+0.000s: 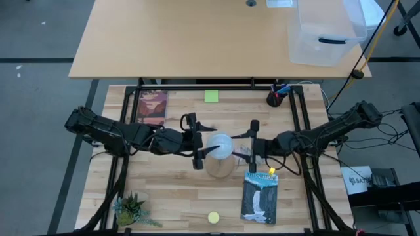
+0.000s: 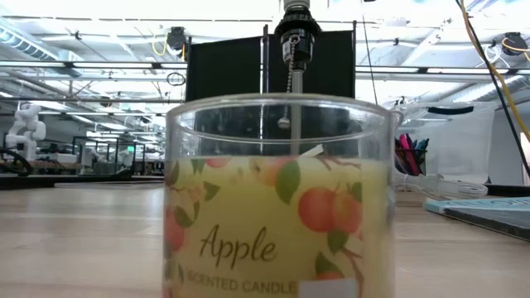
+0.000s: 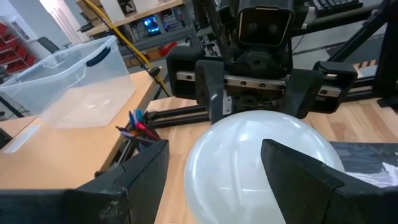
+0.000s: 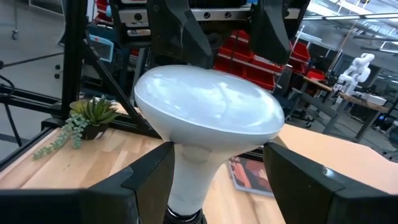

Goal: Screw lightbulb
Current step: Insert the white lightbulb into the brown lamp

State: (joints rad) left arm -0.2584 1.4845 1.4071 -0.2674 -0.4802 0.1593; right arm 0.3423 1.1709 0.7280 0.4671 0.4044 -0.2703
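At mid-table, the lightbulb stands upright over the round wooden base, between both grippers. Left gripper flanks the globe with fingers spread wide — not touching. Right gripper brackets the bulb's neck — whether its fingers pinch it I cannot tell.

The left gripper stands open, its two dark fingers flanking the white lightbulb without clearly touching it. Just beyond the bulb, the right gripper faces it. Farther off, a clear plastic bin sits on a desk, with pens nearer
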